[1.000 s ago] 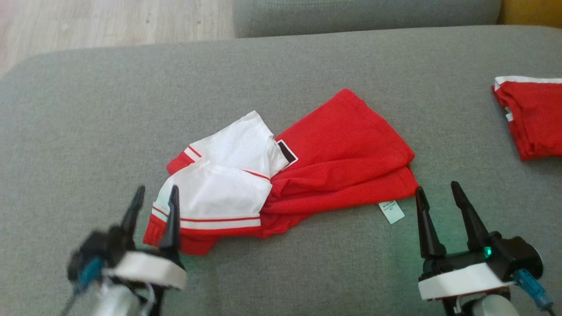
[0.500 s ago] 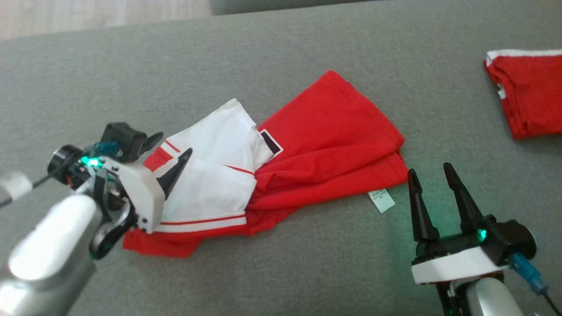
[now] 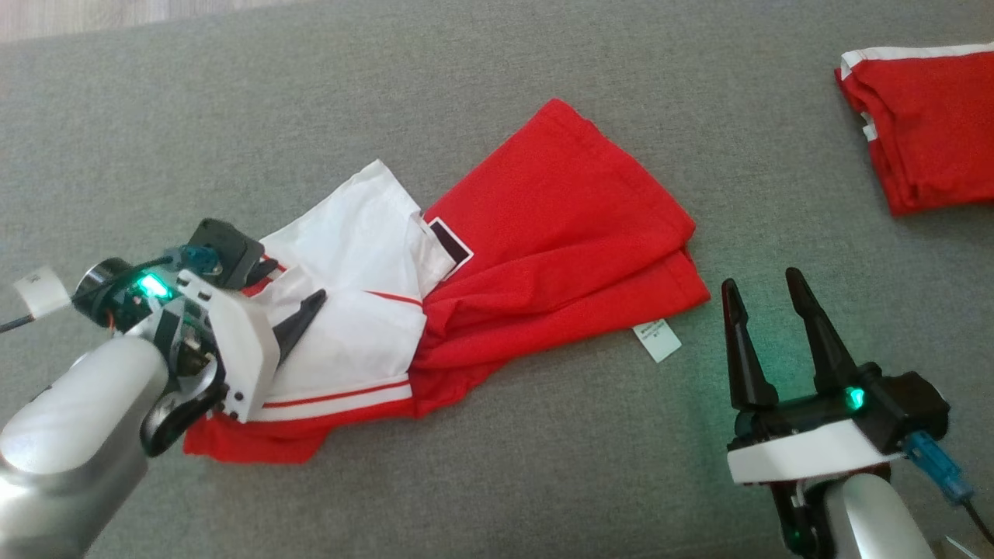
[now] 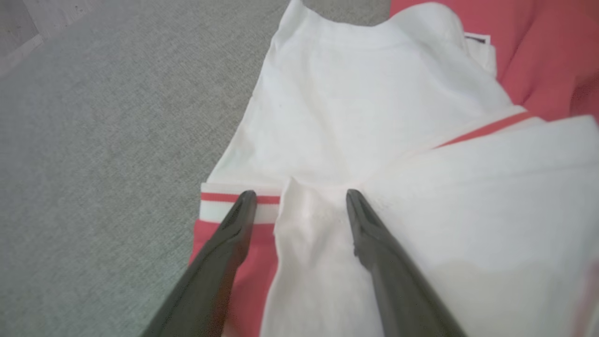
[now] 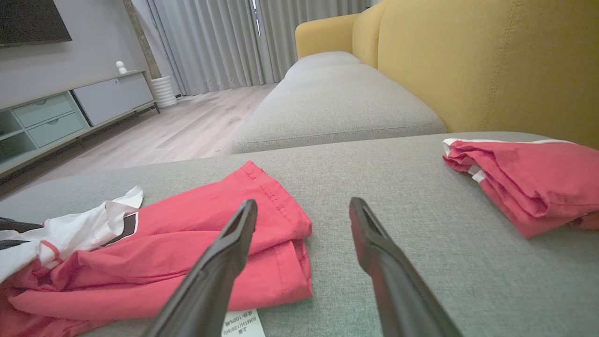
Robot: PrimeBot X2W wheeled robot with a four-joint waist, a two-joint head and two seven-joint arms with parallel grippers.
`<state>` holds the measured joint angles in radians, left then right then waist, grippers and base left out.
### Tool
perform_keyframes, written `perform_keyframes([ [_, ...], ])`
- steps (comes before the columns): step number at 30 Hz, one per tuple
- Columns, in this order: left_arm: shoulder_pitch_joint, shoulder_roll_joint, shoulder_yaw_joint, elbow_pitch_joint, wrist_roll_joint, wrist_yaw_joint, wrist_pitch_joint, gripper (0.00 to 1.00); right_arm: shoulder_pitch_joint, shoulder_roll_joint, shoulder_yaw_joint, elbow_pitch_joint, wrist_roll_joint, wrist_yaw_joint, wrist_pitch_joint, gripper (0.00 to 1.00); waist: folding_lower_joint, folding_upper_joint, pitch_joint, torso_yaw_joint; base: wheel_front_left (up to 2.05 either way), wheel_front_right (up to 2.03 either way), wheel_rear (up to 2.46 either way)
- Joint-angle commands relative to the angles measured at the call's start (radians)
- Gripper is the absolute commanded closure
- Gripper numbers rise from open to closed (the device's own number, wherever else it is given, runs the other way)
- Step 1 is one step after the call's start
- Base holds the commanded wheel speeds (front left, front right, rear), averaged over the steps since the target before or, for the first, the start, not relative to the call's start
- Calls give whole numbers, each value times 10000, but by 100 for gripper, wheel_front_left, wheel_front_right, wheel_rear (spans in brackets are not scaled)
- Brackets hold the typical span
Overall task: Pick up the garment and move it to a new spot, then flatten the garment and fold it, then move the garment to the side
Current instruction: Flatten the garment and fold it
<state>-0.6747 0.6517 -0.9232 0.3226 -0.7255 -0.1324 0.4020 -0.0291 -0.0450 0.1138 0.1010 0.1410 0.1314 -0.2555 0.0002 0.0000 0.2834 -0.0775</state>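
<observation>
The red and white garment point(image 3: 559, 256) lies crumpled mid-cushion on the grey sofa point(image 3: 497, 481), with the left gripper point(image 4: 300, 194) spread wide astride a white fold, gripping nothing, and the right gripper point(image 3: 762, 283) wide open and empty beside its red end.

Two silver arms point(image 3: 70, 435) are shown.
On the left gripper point(image 4: 300, 193) and right gripper point(image 3: 759, 278), tapered fingers point(image 3: 825, 341) are mounted on white blocks point(image 3: 808, 466); a green light point(image 3: 854, 397), blue plug point(image 3: 932, 466) and black cable point(image 3: 980, 528) are fitted to each.
</observation>
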Motion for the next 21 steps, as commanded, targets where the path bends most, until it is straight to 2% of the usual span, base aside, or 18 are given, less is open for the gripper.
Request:
perform_keyframes([
  [1, -615, 551, 350, -129, -57, 18, -77, 0, -198, -53, 197, -336, 54, -7, -63, 0, -2, 0, 0, -3, 0, 0, 0],
  [11, -901, 607, -671, 108, -263, 18, -727, 1, -147, -53, 136, -351, 8, -7, -63, 0, -2, 0, -93, 27, 0, 0, 0],
  [12, -943, 618, -769, 102, -230, 18, -875, 11, -134, -53, 130, -353, -2, -7, -63, 0, -2, 0, -106, 39, 0, 0, 0],
  [13, -983, 625, -864, 104, -200, 18, -1021, 25, -124, -53, 122, -354, -11, -7, -63, 0, -2, 0, -121, 57, 0, 0, 0],
  [14, -1072, 630, -1056, 131, -122, 18, -1314, 65, -104, -53, 106, -357, -25, -7, -63, 0, -2, 0, -150, 102, 0, 0, 0],
  [15, -1118, 625, -1159, 142, -85, 18, -1462, 93, -92, -53, 99, -358, -31, -7, -63, 0, -2, 0, -166, 130, 0, 0, 0],
  [16, -1162, 620, -1266, 151, -62, 18, -1607, 100, -79, -53, 99, -359, -38, -7, -63, 0, -2, 0, -188, 159, 0, 0, 0],
  [21, -1363, 661, -1697, 182, 80, 18, -2472, 100, 29, -53, 71, -331, -73, -7, -63, 0, -2, 0, -351, 350, 0, 0, 0],
])
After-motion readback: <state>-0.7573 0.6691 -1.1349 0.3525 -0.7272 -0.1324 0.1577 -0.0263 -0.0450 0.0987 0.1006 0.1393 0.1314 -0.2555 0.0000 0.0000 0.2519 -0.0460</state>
